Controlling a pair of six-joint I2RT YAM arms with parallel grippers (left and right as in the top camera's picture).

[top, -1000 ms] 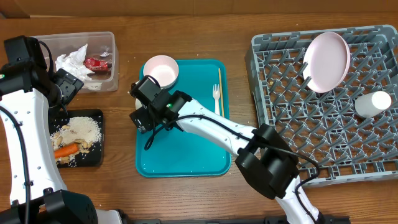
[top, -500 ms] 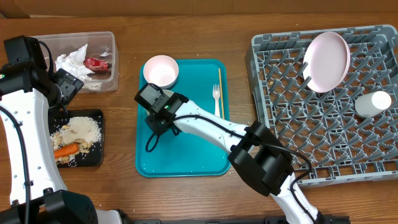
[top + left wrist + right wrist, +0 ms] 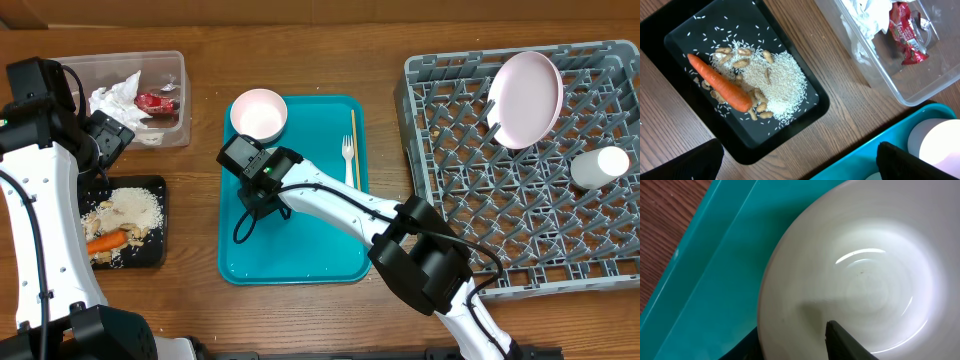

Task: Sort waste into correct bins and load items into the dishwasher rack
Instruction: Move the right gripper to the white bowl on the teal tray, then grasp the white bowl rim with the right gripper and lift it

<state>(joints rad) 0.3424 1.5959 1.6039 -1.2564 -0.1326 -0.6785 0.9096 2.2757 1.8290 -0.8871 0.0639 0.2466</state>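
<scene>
Right gripper (image 3: 792,337) straddles the rim of a bowl (image 3: 860,270) on the teal tray (image 3: 300,250); I cannot tell if it pinches. Just beyond sits the second bowl (image 3: 259,114), with the fork (image 3: 348,160) and stick (image 3: 353,140) rightward and the rack (image 3: 520,200) past the tray's edge. Left gripper (image 3: 797,162) gapes wide above the black tray (image 3: 807,117).

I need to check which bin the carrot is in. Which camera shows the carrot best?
Left wrist: the carrot lies whole and close in the black tray among rice and nuts. Overhead shows it small; right wrist shows none of it.
</scene>
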